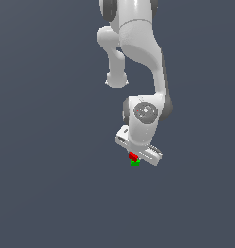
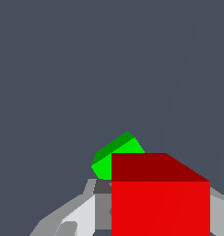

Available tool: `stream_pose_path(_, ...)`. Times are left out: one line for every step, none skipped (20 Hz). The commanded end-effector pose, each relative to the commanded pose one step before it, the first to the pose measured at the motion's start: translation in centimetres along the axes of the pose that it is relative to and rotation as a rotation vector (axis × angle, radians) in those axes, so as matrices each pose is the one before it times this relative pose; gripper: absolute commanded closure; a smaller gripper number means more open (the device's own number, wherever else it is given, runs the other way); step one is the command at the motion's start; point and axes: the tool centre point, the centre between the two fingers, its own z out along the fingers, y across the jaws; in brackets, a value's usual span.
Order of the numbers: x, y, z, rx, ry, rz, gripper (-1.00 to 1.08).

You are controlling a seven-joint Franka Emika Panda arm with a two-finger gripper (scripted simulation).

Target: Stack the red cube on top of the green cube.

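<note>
The red cube (image 1: 133, 156) sits between the fingers of my white gripper (image 1: 136, 154), which is shut on it. In the wrist view the red cube (image 2: 160, 203) fills the space between the grey fingers (image 2: 81, 214). The green cube (image 1: 135, 163) lies on the floor directly under the red one, and the two look close or touching in the exterior view; I cannot tell which. From the wrist, the green cube (image 2: 114, 156) shows only in part, turned at an angle, with the red cube covering the rest.
The plain dark grey floor (image 1: 51, 184) spreads all around. The white arm (image 1: 138, 53) rises above the gripper toward the top of the exterior view.
</note>
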Motion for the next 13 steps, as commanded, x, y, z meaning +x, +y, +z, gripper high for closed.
stream_pose_path(0.149, -0.314, 0.039, 0.00046, 0.00088, 0.00052, 1.08)
stream_pose_path(0.015, -0.044, 0.013, 0.00000, 0.00000, 0.00000, 1.08)
stream_pose_path(0.005, -0.015, 0.004, 0.00000, 0.00000, 0.00000, 1.08)
stream_pose_path(0.000, 0.000, 0.000, 0.00000, 0.00000, 0.00000, -0.92)
stream_pose_path(0.000, 0.000, 0.000, 0.00000, 0.00000, 0.00000, -0.92)
stream_pose_path(0.000, 0.000, 0.000, 0.00000, 0.00000, 0.00000, -0.92)
stream_pose_path(0.000, 0.000, 0.000, 0.00000, 0.00000, 0.00000, -0.92)
stream_pose_path(0.000, 0.000, 0.000, 0.00000, 0.00000, 0.00000, -0.92)
stream_pose_path(0.000, 0.000, 0.000, 0.00000, 0.00000, 0.00000, -0.92)
stream_pose_path(0.000, 0.000, 0.000, 0.00000, 0.00000, 0.00000, -0.92)
stream_pose_path(0.000, 0.000, 0.000, 0.00000, 0.00000, 0.00000, -0.92)
stream_pose_path(0.000, 0.000, 0.000, 0.00000, 0.00000, 0.00000, -0.92)
stream_pose_path(0.000, 0.000, 0.000, 0.00000, 0.00000, 0.00000, -0.92)
